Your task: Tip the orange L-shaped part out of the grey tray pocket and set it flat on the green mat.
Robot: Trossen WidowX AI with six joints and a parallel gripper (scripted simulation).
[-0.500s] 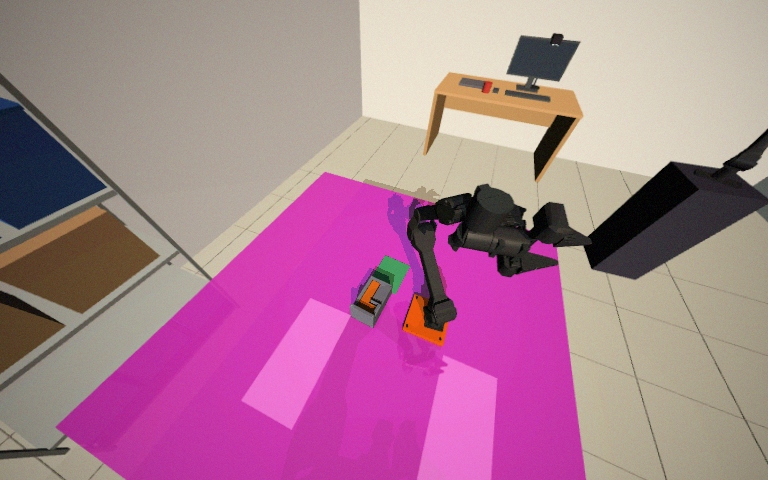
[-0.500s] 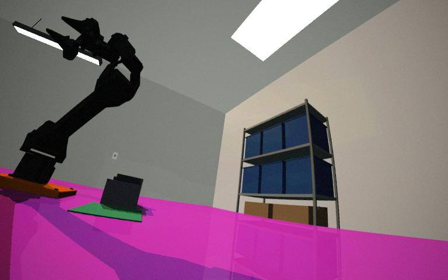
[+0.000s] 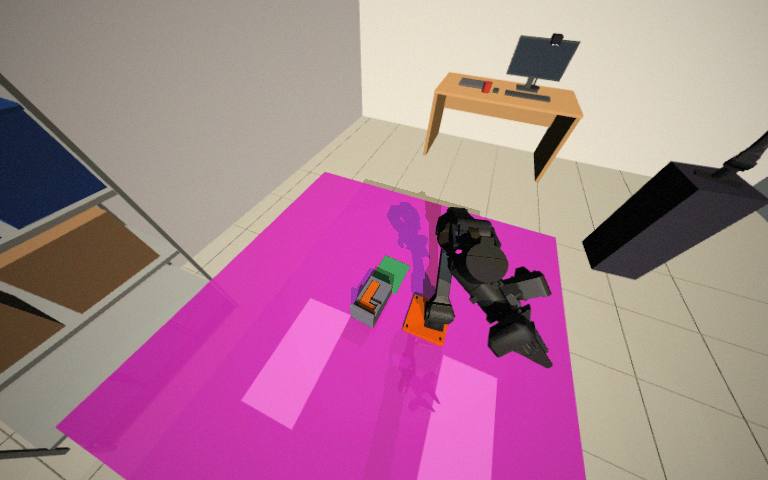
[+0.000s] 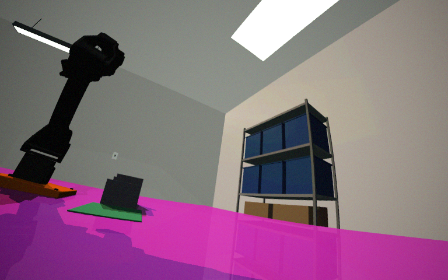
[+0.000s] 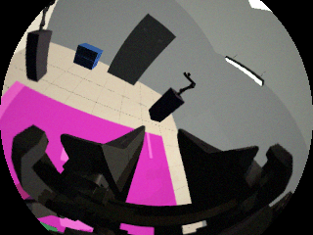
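Note:
The orange L-shaped part (image 3: pixel 370 293) lies in the pocket of the grey tray (image 3: pixel 362 315) (image 4: pixel 122 193). Its long bar runs toward the green mat, and its L-shaped end is at the far side from the mat. It looks level, but the view is too small to tell exactly. The green mat (image 3: pixel 397 266) (image 4: pixel 88 209) lies against the tray's end and is bare. My gripper (image 3: pixel 542 357) (image 5: pixel 162 131) is partly open and empty, high up and well away from the tray, on the other side of the robot base. It is hidden in the exterior view.
The orange base plate (image 3: pixel 416 320) (image 4: pixel 42 188) of the arm stands beside the tray. The arm's raised links (image 4: pixel 70 102) rise from it. The magenta table top (image 3: pixel 226 345) lies under everything. A desk (image 3: pixel 509 104) and a shelf rack (image 4: pixel 314 165) stand beyond the table.

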